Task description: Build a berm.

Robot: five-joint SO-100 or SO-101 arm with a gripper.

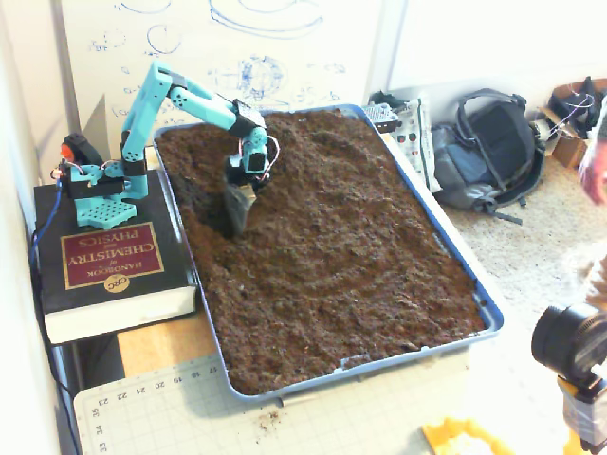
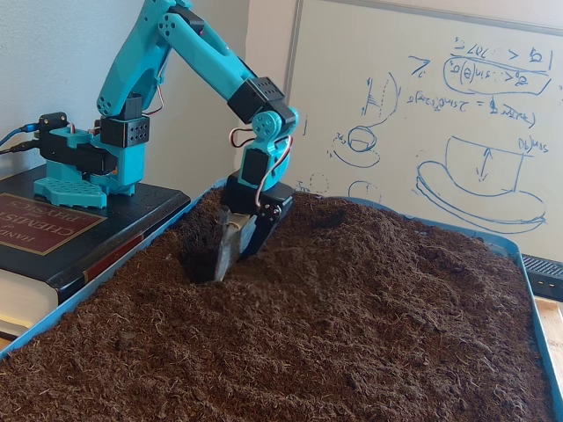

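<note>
A blue tray (image 1: 479, 296) (image 2: 26, 338) is filled with loose dark brown soil. My teal arm's gripper (image 1: 235, 220) (image 2: 230, 266) points down near the tray's left wall, with its flat metal blade finger (image 2: 230, 251) dug into the soil. The fingers stand close together with nothing held. A dark groove (image 1: 204, 201) (image 2: 198, 264) lies just left of the blade. Right of the gripper the soil rises into a low rounded ridge, the berm (image 1: 289, 175) (image 2: 352, 230), with faint edges.
The arm's base (image 1: 95, 190) stands on a thick black book (image 1: 109, 261) left of the tray. A cutting mat (image 1: 285, 417) lies in front of the tray. A backpack (image 1: 484, 152), a camera (image 1: 569, 341) and a person's blurred hand (image 1: 596, 175) are on the right.
</note>
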